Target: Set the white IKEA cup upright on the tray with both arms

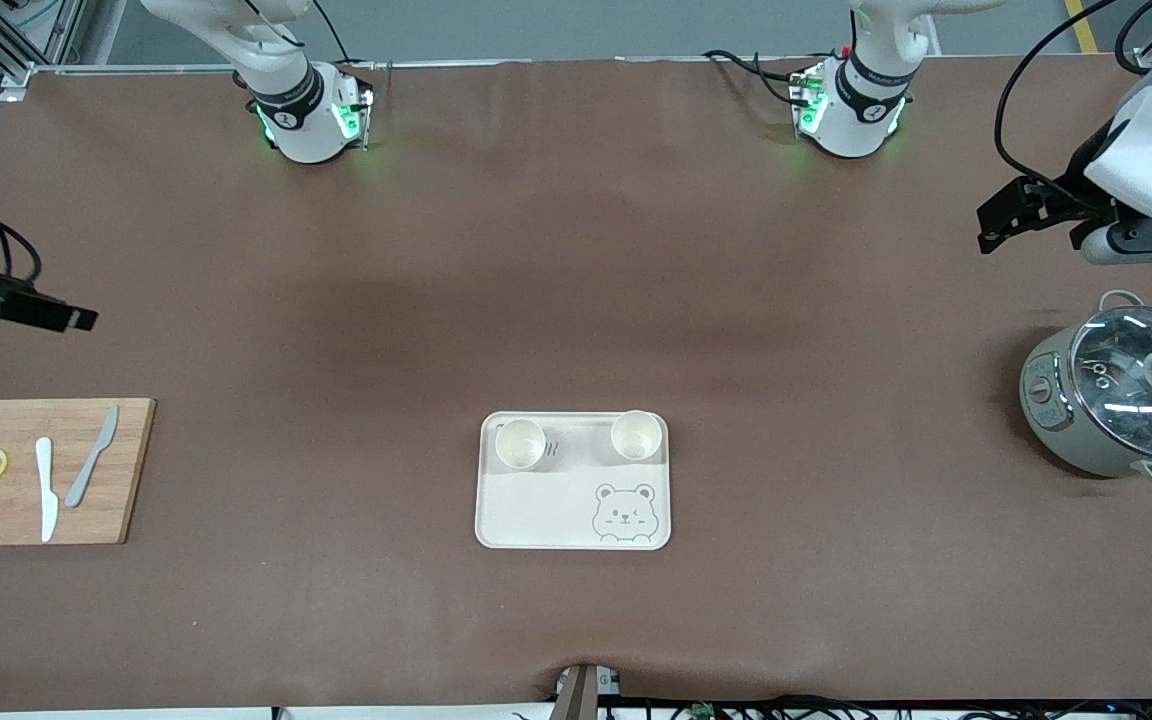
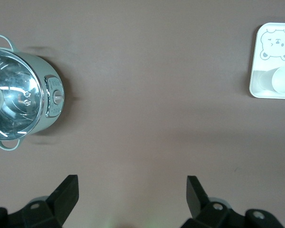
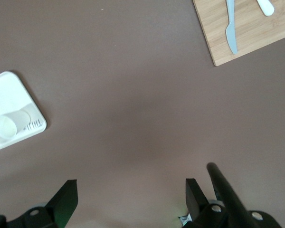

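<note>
Both cups (image 1: 520, 443) (image 1: 636, 435) stand upright on the tray (image 1: 536, 510), so the task looks done. Left gripper (image 2: 130, 190) over table near pot (image 1: 1121, 405), right gripper (image 3: 130, 192) near cutting board (image 1: 126, 470), both wide open, empty.

Brown-covered table (image 1: 576, 300), perhaps grey floor above it.

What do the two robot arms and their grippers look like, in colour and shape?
Both arms are glossy white and rounded, with black bands, green lights at the bases and black cables. The left gripper and right gripper are small and black, each with two angular fingers.
</note>
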Available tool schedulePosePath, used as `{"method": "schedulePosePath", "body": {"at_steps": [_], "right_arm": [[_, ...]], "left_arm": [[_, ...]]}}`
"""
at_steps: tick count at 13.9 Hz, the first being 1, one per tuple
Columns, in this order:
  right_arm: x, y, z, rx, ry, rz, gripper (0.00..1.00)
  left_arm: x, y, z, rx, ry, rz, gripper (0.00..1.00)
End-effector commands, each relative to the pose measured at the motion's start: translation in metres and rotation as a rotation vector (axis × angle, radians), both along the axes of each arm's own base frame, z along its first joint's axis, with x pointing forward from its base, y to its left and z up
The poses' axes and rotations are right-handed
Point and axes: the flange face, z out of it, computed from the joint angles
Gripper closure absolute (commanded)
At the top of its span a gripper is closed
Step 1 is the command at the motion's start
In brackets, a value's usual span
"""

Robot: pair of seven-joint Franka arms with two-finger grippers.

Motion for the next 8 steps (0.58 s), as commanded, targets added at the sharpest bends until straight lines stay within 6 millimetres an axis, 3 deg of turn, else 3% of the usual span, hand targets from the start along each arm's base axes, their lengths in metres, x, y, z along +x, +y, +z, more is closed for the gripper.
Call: {"method": "schedulePosePath", "body": {"at_steps": [1,2,4,6,8], "right_arm": [[-0.029,0.041,0.033,-0.091,-0.036,0.117,0.00],[-0.034,0.056,0.031,-0.132,-0.032,0.156,0.00],[-0.044,0.050,0.035,-0.128,-0.048,0.248,0.00],[-0.042,0.040,0.032,-0.106,-0.070,0.378,0.00],[-0.045,0.054,0.037,-0.114,-0.083,0.406,0.00]], "left_arm": [[-0.008,0.001,0.006,-0.021,-0.020,0.005,0.00],[-0.008,0.003,0.007,-0.022,-0.023,0.006,0.00],[-0.002,0.000,0.021,-0.089,-0.042,0.022,0.00],[-0.003,0.002,0.020,-0.093,-0.030,0.014,0.00],[-0.006,0.003,0.016,-0.084,0.000,0.017,0.00]]}}
